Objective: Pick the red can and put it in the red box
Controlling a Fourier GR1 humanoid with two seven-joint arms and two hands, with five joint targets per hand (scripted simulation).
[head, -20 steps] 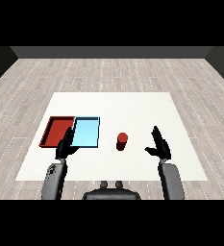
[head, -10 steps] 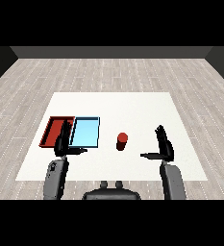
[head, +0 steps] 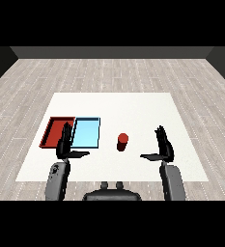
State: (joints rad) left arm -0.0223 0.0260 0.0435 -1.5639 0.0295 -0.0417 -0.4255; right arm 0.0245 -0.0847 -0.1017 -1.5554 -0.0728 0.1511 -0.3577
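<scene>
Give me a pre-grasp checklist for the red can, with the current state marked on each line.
1. Red can upright on the table: ok.
2. Right robot hand open, fingers straight and thumb out toward the can: ok.
3. Right robot hand around the can: not ok; it is off to the can's right, apart from it.
4. Path between right robot hand and can free of other things: ok.
5. Red tray has room for the can: ok, though the left robot hand hovers over its near right corner.
6. Light blue tray lies between can and red tray, so the can must cross it: not ok.
</scene>
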